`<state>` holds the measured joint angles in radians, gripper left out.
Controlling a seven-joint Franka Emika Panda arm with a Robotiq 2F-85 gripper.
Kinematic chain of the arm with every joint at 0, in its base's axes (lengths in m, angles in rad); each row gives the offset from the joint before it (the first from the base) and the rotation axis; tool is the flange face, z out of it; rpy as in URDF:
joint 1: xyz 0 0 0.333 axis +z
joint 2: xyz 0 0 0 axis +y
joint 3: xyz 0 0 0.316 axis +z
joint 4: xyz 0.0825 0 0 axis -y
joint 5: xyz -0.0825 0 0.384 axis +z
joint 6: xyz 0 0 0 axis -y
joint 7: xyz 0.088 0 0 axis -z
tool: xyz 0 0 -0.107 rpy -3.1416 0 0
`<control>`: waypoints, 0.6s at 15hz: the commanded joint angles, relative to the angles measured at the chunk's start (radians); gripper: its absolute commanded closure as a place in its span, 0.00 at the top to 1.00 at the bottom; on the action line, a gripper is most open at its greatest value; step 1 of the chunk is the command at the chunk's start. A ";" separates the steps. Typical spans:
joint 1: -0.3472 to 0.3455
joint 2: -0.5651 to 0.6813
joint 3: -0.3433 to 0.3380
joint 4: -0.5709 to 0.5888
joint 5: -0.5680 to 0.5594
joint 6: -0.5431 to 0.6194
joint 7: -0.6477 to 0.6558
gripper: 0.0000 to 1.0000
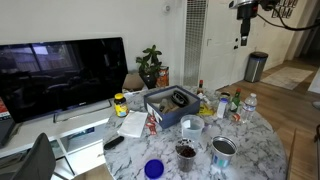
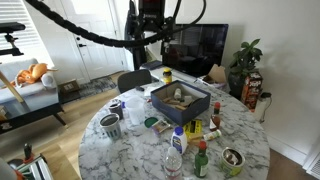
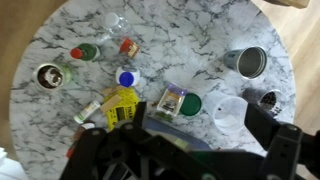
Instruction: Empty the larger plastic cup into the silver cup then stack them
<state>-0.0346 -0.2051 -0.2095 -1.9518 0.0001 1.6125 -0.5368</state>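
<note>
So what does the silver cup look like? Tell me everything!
The silver cup is shiny grey metal with a round rim and a dark inside. It stands upright, mouth open, on the white marble table, near its edge. Only the tabletop touches it; the dark cup stands nearby but apart. Whether anything is inside cannot be seen.
</note>
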 commanded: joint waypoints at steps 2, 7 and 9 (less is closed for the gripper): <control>0.052 0.075 0.083 -0.077 0.130 0.134 -0.075 1.00; 0.071 0.216 0.159 -0.140 0.218 0.228 -0.130 1.00; 0.069 0.275 0.186 -0.160 0.217 0.269 -0.122 1.00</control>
<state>0.0406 -0.0021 -0.0513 -2.0766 0.1897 1.8160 -0.6314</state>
